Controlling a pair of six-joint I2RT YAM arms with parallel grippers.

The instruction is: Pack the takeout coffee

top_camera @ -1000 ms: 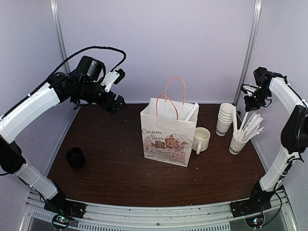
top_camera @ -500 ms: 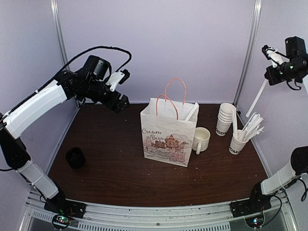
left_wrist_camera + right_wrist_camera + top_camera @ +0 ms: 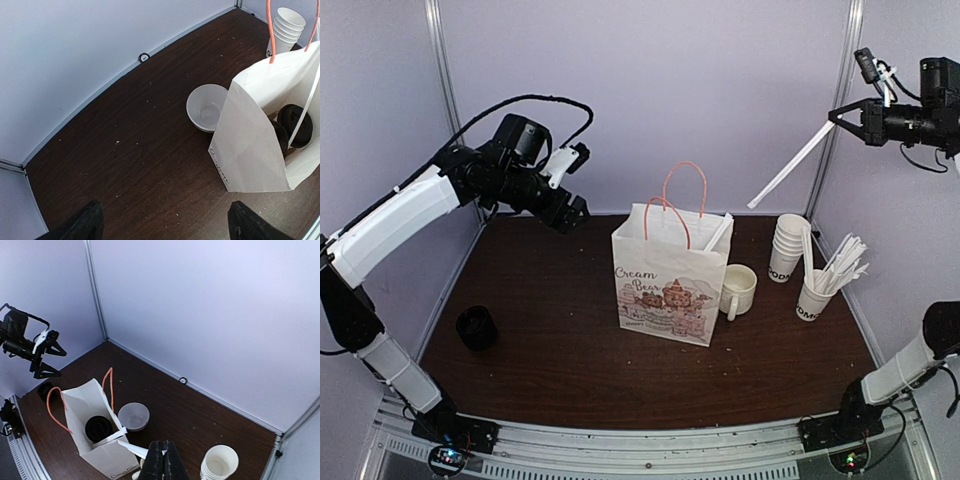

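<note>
The takeout coffee stands inside the white paper bag (image 3: 670, 285); only two black lids (image 3: 299, 125) show in the left wrist view, and one lid (image 3: 98, 428) in the right wrist view. A white wrapped straw (image 3: 718, 232) leans in the bag. My right gripper (image 3: 835, 115) is high at the back right, shut on another wrapped straw (image 3: 788, 170) that slants down-left toward the bag; it also shows in the right wrist view (image 3: 130, 449) left of the gripper (image 3: 163, 445). My left gripper (image 3: 580, 183) is open and empty, held high left of the bag (image 3: 255, 150).
A white bowl (image 3: 206, 106) sits behind the bag. A white mug (image 3: 738, 288), a stack of paper cups (image 3: 787, 245) and a cup holding several wrapped straws (image 3: 813, 298) stand right of the bag. A black stack of lids (image 3: 477, 327) sits at the left.
My right gripper has risen from the straw cup with one straw and swung it so it points toward the bag. My left arm has shifted only slightly.
</note>
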